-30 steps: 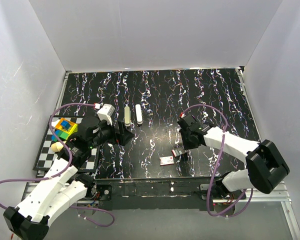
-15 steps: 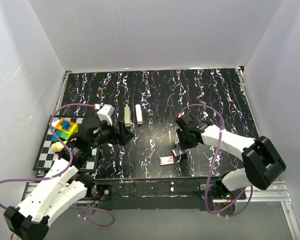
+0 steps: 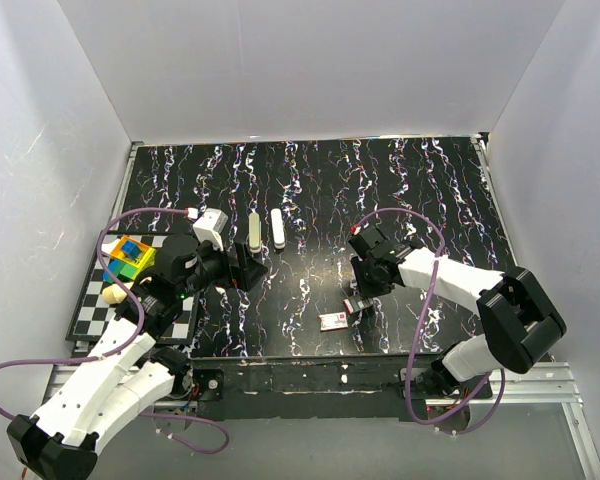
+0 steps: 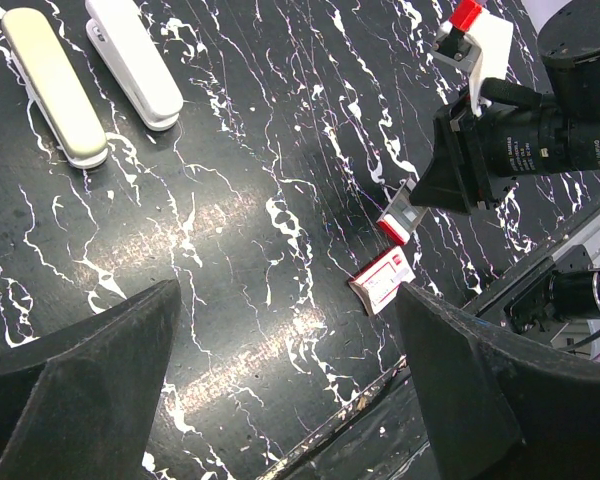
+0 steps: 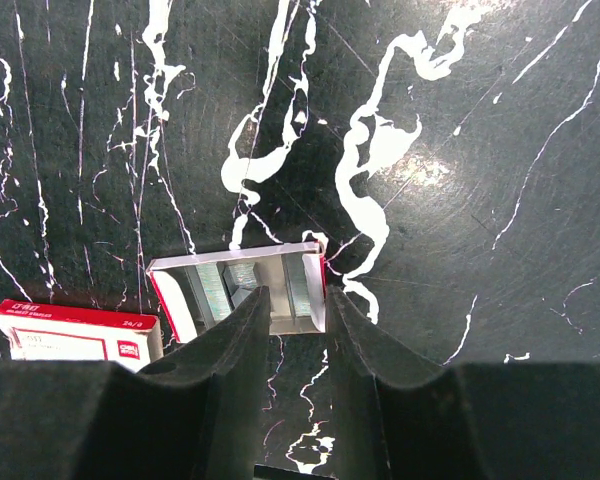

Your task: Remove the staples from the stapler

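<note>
Two closed staplers lie side by side at the back left, one beige [image 3: 254, 232] [image 4: 55, 85] and one white [image 3: 277, 229] [image 4: 135, 60]. My left gripper [image 3: 247, 268] [image 4: 290, 385] is wide open and empty, hovering in front of them. My right gripper [image 3: 359, 296] [image 5: 296, 305] is down over a small open red-and-white tray [image 3: 357, 303] [image 5: 175, 290] [image 4: 400, 212]. Silvery ribbed staples [image 5: 302, 285] lie in this tray. The jaws stand a narrow gap apart, astride the tray's right end. Whether they touch the staples is unclear.
A flat pink-and-white box [image 3: 333, 320] [image 5: 75, 338] [image 4: 383, 281] lies just left of the tray. A checkered mat [image 3: 90, 305] at the left edge holds a coloured cube [image 3: 130, 256] and a cream egg-shaped thing [image 3: 113, 294]. The table's front edge [image 4: 340, 440] is near.
My right arm has shifted slightly left, toward the open tray. The left arm and the staplers have not moved.
</note>
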Robot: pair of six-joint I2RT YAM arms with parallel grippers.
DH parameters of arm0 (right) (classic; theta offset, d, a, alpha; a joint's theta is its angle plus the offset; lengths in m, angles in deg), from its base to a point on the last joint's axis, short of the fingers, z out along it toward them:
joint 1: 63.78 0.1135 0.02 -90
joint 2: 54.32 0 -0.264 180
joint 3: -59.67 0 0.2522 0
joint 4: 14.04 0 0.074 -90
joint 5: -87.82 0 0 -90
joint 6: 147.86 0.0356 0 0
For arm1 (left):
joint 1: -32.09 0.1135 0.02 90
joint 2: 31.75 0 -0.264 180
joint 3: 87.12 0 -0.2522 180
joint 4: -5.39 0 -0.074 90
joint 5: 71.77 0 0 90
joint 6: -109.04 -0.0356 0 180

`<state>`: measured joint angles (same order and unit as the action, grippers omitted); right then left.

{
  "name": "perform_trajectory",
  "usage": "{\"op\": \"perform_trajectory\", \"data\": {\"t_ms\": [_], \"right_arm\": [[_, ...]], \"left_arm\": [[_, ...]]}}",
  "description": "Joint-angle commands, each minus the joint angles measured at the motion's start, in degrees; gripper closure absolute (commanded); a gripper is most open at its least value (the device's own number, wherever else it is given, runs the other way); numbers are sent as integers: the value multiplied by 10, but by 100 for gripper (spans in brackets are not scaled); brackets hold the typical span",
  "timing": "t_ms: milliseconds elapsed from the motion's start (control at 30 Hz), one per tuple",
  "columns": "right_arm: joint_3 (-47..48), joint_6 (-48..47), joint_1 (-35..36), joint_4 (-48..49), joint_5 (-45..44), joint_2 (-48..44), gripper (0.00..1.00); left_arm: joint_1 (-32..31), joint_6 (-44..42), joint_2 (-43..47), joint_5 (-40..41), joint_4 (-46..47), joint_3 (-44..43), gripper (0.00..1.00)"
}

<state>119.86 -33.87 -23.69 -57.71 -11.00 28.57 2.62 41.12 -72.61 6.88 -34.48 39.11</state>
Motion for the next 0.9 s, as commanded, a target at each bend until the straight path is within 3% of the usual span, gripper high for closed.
{"op": "perform_trajectory", "data": {"t_ms": [0, 867], "right_arm": [[21, 1, -2, 3, -9, 4, 63], [10, 2, -2, 16, -10, 19, 69]], "left_arm": [[-2, -6, 6, 6, 4, 3, 11], [-2, -6, 2, 10, 3, 2, 10]]}}
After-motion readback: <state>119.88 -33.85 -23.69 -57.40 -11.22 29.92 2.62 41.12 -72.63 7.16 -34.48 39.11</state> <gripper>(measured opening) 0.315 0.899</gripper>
